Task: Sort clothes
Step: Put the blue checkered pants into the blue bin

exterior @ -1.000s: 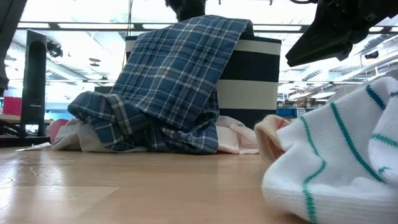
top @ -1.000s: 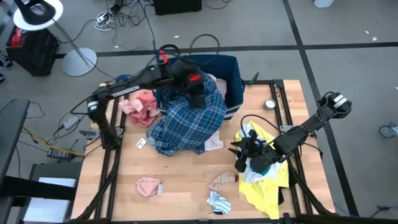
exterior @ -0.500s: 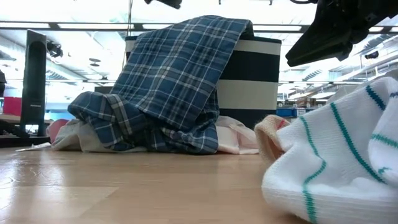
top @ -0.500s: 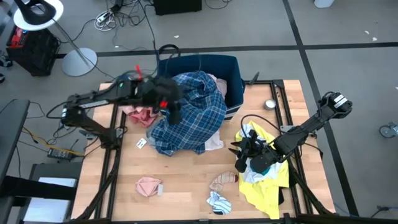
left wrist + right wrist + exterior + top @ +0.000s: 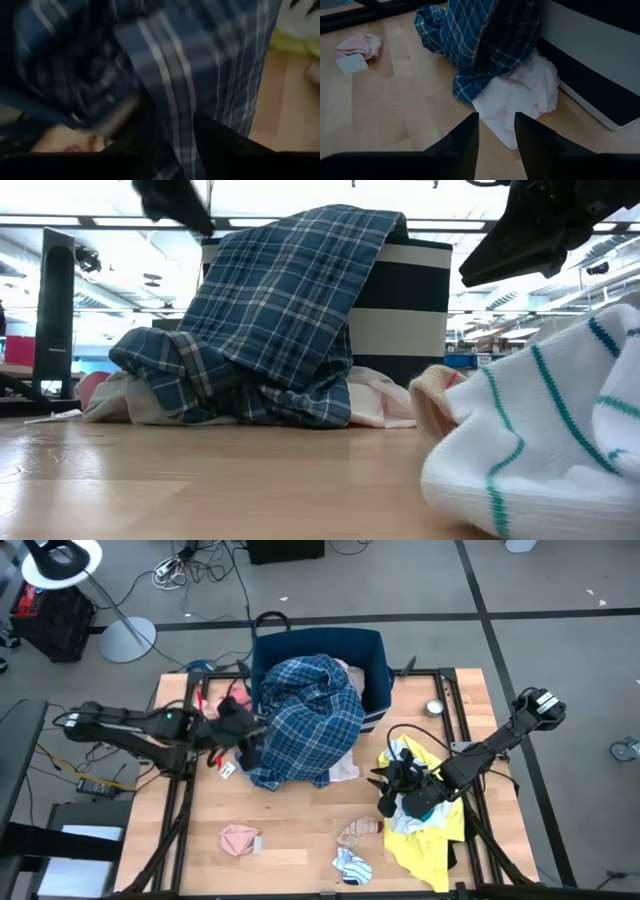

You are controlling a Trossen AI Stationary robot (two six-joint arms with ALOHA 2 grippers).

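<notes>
Over bin (image 5: 372,650), plaid shirt (image 5: 310,720) hides rim, left hand (image 5: 250,745) open, empty, right hand (image 5: 385,790) parted.

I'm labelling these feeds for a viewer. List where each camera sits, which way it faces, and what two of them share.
High view: above, facing straight down on the table; both arms, left tool, right tool.
Low view: table height, facing level at the blue plaid shirt on the navy bin; dark arm parts overhead.
Left wrist view: close on plaid; own fingers.
Right wrist view: faces plaid and a white garment; own open fingers.
All four share the plaid shirt.
</notes>
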